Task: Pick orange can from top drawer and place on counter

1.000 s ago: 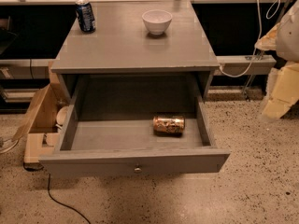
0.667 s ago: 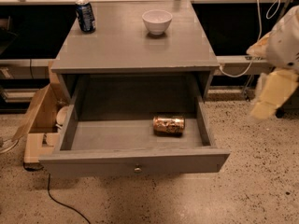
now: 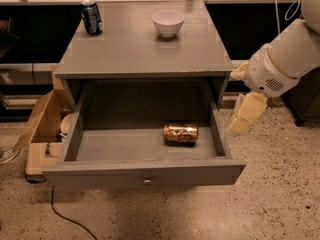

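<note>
The orange can (image 3: 181,133) lies on its side on the floor of the open top drawer (image 3: 145,171), right of the middle. The drawer is pulled far out from under the grey counter (image 3: 142,49). My gripper (image 3: 246,115) hangs from the white arm (image 3: 285,59) at the right, outside the drawer's right wall and above the floor, to the right of the can and apart from it. It holds nothing that I can see.
A dark blue can (image 3: 91,17) stands at the counter's back left and a white bowl (image 3: 168,23) at its back middle. An open cardboard box (image 3: 42,129) sits on the floor left of the cabinet. A black cable (image 3: 65,216) runs over the speckled floor.
My arm and gripper have moved left, from the right edge of the view towards the drawer's right side. The can and the drawer have not moved.
</note>
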`<state>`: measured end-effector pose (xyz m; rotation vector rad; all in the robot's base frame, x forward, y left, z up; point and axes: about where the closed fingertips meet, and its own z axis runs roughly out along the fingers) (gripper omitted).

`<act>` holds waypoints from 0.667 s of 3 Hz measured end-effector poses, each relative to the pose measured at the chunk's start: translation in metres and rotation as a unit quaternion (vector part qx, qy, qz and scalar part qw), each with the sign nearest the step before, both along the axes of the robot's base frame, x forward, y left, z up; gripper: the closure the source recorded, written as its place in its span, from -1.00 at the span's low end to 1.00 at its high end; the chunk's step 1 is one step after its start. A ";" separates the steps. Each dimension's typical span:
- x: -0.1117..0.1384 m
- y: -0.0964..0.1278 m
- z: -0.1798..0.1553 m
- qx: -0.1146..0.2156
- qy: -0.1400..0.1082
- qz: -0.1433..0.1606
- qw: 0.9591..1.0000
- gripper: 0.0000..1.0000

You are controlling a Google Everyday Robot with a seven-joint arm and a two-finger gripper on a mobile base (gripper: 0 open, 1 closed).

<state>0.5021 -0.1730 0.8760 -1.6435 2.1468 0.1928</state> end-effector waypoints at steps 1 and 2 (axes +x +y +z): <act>0.000 0.000 0.000 0.000 0.000 0.000 1.000 -1.00; 0.010 0.013 -0.042 0.006 0.024 0.003 1.000 -1.00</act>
